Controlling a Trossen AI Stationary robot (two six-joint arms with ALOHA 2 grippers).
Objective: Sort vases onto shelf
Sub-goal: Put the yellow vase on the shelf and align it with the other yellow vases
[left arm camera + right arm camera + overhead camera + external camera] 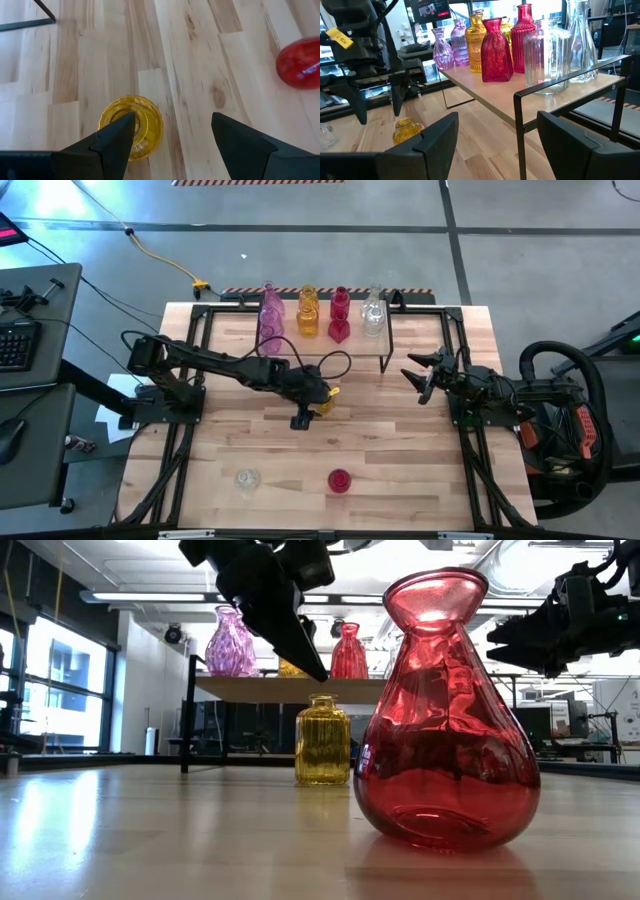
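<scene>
Left end effector point(312, 412): hangs above the middle of the counter, pointing down, its two dark fingers point(117, 142) spread apart and gripping nothing; one fingertip overlaps the mouth of the yellow vase in the left wrist view.
Yellow vase point(328, 396): stands upright on the counter just under the left end effector, in front of the shelf; from the low view the finger's tip sits just above its mouth, and whether they touch cannot be told.
Shelf point(400, 342): light wooden top on thin black wire legs at the far side of the counter, behind the yellow vase.
Vases on the shelf: two pink ones point(271, 315) toward the left, amber ones point(308, 313) next, red ones point(340, 316) after that, clear ones point(373, 312) toward the right, all upright and close together in a row.
Red vase point(339, 480): upright near the counter's front edge, well apart from the shelf.
Clear vase point(247, 479): also near the front edge, to the left of the red vase.
Right end effector point(420, 373): held above the right side of the counter near the shelf's right end, fingers apart, holding nothing.
Counter point(400, 460): light wooden planks.
</scene>
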